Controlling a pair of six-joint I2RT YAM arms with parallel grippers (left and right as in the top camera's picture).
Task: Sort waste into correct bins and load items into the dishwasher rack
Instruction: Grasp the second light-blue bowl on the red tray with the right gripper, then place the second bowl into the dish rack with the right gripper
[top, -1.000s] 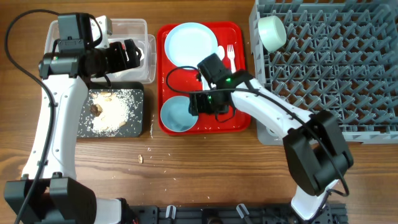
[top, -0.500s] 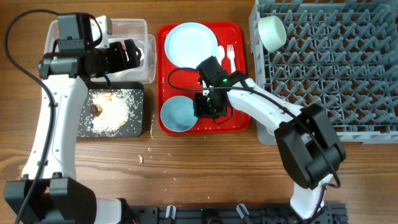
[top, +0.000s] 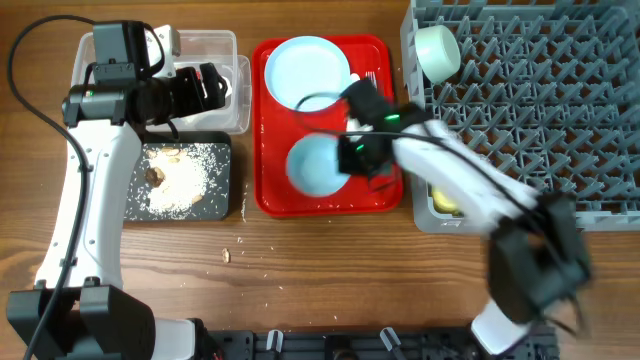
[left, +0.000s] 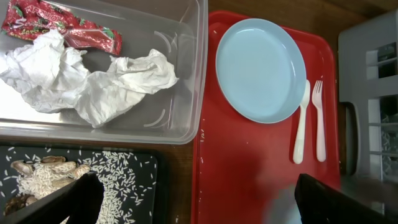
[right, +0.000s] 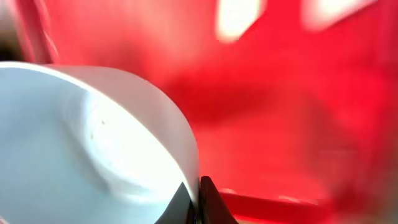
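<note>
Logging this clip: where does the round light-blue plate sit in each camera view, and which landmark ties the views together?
Overhead: the plate lies at the far end of the red tray, upper centre.
Left wrist: the plate is upper right, beside the spoon and fork.
Right wrist: not in it; only a light-blue bowl.
Shared landmark: the red tray.

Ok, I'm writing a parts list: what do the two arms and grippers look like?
Both alike: smooth white links, boxy black joint housings; left gripper and right gripper black, two-fingered. The left arm trails a thin black cable from its upper end; the right arm, motion-blurred, has a black cable loop and a green light near the wrist. No lettering readable.
</note>
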